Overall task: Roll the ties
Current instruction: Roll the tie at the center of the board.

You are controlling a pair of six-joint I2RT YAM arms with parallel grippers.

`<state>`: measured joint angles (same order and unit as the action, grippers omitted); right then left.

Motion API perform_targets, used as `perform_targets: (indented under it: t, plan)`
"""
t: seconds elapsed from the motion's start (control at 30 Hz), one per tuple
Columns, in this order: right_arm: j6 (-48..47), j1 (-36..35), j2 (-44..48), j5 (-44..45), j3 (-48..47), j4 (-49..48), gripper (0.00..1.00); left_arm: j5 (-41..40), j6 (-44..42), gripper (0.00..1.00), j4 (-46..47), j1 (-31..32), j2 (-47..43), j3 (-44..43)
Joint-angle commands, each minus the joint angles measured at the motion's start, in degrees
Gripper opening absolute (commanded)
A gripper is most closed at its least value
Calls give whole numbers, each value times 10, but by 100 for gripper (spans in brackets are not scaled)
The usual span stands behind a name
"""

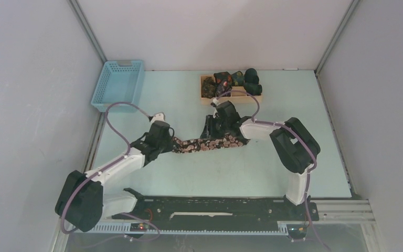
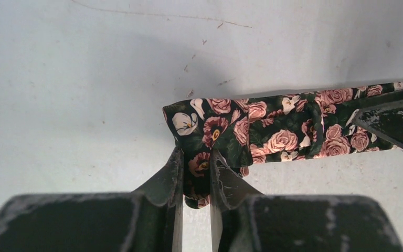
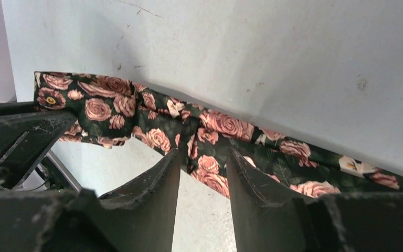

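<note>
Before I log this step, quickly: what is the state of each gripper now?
Left gripper: closed on the end of the tie.
Right gripper: open, astride the tie, not clamping it.

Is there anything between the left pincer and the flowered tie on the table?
Nothing visible stands between them. The left pincer grips one end of the flowered tie directly. The right pincer straddles the same tie further along, also with nothing in between.
</note>
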<state>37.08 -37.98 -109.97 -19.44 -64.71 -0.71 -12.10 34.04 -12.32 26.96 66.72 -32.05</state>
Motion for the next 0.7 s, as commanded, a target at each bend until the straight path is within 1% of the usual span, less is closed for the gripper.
perform_targets:
  t: [0.0,0.27,0.53,0.67]
  plan:
    - [-5,3,49,4,5,-13,40,-102,-38,11,-76,27,28,-61]
    - [3,21,81,9,27,-10,40,-208,-64,10,-156,77,104,-133]
    - [12,40,115,30,52,-7,38,-318,-39,9,-239,154,194,-212]
    - [18,50,125,31,62,-9,37,-343,-28,9,-266,180,235,-244]
